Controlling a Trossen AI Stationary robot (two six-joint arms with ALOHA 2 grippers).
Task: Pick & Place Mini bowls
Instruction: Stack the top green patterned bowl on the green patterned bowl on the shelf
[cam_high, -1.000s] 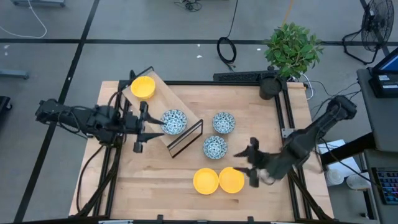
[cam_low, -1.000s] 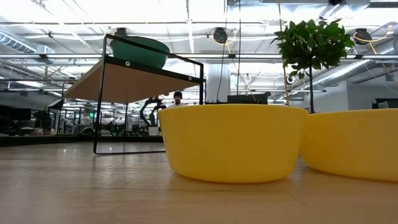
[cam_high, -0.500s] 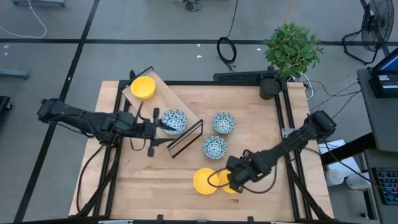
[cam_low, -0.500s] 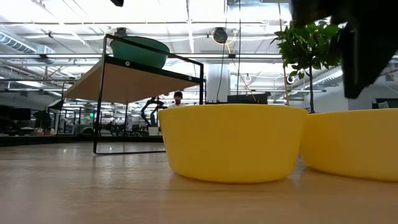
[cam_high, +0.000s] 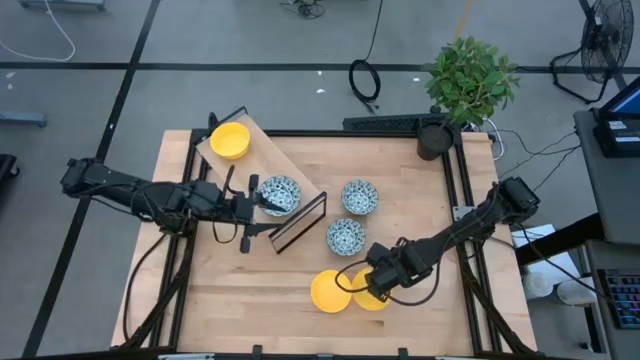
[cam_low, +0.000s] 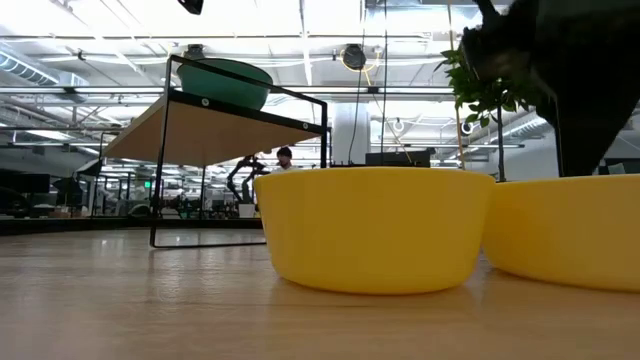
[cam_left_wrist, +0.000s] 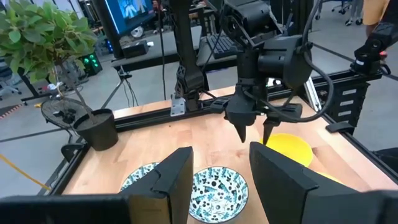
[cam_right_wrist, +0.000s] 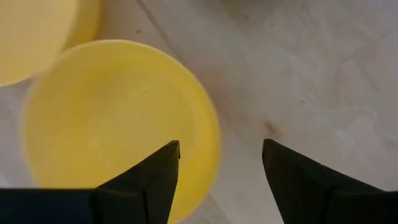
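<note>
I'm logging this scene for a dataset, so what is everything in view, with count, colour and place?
Yellow mini bowls: three; two side by side at the table's near edge, one on the shelf's far end.
Patterned mini bowls: three, white with blue; one on the shelf, two on the table mid-right.
Shelf: one, wooden top on a black wire frame, table's far left.
Potted plant: one, green in a black pot, far right corner.
Table: one, light wood.
Left claw: dark, open, at the patterned bowl on the shelf.
Right claw: dark, open, over the right-hand yellow bowl's rim.
</note>
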